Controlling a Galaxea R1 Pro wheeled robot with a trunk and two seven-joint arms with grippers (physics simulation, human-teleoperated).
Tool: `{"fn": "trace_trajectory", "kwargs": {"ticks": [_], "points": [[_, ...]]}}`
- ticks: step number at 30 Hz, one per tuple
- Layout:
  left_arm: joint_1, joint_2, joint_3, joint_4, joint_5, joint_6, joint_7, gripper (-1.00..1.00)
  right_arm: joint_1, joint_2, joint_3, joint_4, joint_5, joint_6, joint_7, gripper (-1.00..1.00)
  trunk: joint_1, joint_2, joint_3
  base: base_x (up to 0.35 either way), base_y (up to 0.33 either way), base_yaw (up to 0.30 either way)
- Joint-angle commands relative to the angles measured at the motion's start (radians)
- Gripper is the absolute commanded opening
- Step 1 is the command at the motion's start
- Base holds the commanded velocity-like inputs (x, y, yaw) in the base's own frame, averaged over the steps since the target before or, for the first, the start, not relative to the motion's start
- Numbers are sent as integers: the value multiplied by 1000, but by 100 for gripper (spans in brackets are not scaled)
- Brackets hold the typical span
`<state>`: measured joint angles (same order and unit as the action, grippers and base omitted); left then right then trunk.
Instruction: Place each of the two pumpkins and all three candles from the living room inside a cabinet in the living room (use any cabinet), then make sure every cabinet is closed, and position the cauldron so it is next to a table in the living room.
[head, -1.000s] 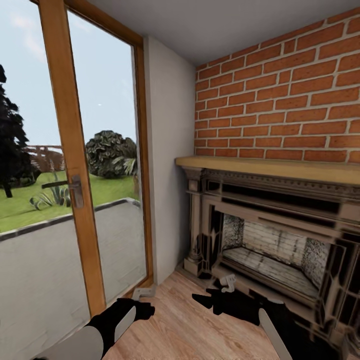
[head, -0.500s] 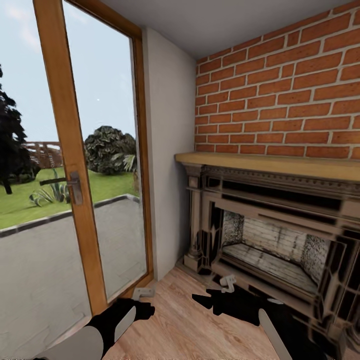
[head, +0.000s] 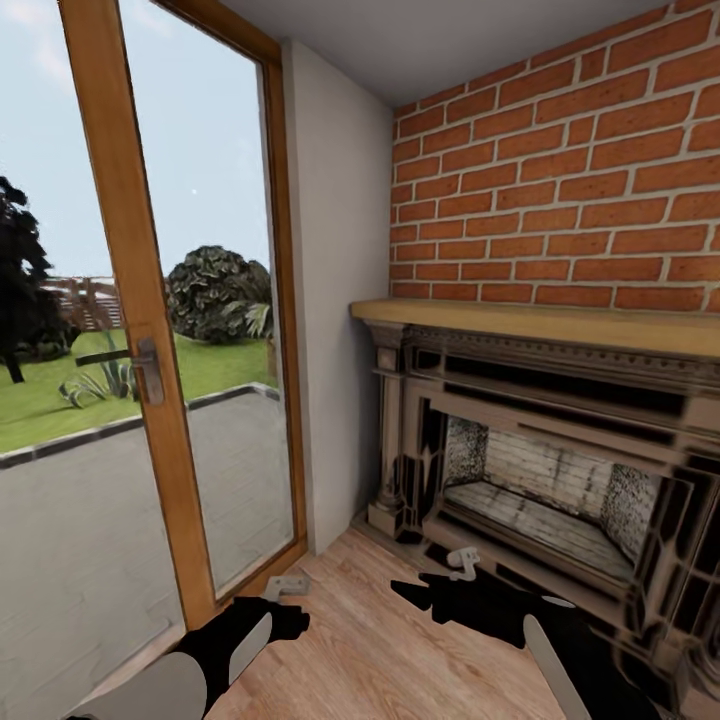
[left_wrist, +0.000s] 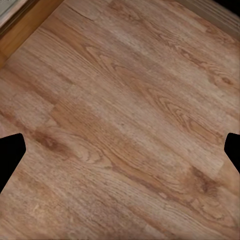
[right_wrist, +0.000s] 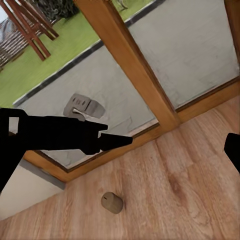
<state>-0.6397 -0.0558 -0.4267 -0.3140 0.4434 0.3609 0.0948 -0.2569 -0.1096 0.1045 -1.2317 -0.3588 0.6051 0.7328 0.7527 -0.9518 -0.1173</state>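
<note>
Head view, faces the fireplace (head: 540, 480); left wrist, hangs the left gripper (left_wrist: 120, 150) spread wide above bare floor (left_wrist: 120, 75); right wrist, aims the right gripper (right_wrist: 120, 155), likewise parted, past a candle (right_wrist: 112, 202) on the boards by the glass door (right_wrist: 125, 75) (best centre over it, descend straight, squeeze gently).

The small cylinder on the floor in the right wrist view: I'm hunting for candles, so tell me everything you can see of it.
The cylinder is short and stubby, a dull beige-brown, with a flat end face turned toward the camera. It stands upright, alone on the wooden floor, a little way in from the glass door's wooden frame. Nothing touches it but the floor. It could be a candle; a small dark dot on the end face is likely the wick.
</note>
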Motion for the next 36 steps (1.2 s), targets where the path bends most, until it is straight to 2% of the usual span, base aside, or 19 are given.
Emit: {"fn": "trace_trajectory", "kwargs": {"ticks": [1,9,36], "points": [[-1,1,-7,-2,11,4,8,100,-1,-1,0,0,-8,7,-2,100,0,-1,-2,0,0,-7],[-1,1,-7,0,11,-10,8,100,-1,-1,-7,1,-9,7,-1,100,0,-1,-2,0,0,-202],[-1,0,-7,1,11,-23,8,100,-1,-1,-8,14,-9,4,0,100,0,-1,-2,0,0,-291]]}}
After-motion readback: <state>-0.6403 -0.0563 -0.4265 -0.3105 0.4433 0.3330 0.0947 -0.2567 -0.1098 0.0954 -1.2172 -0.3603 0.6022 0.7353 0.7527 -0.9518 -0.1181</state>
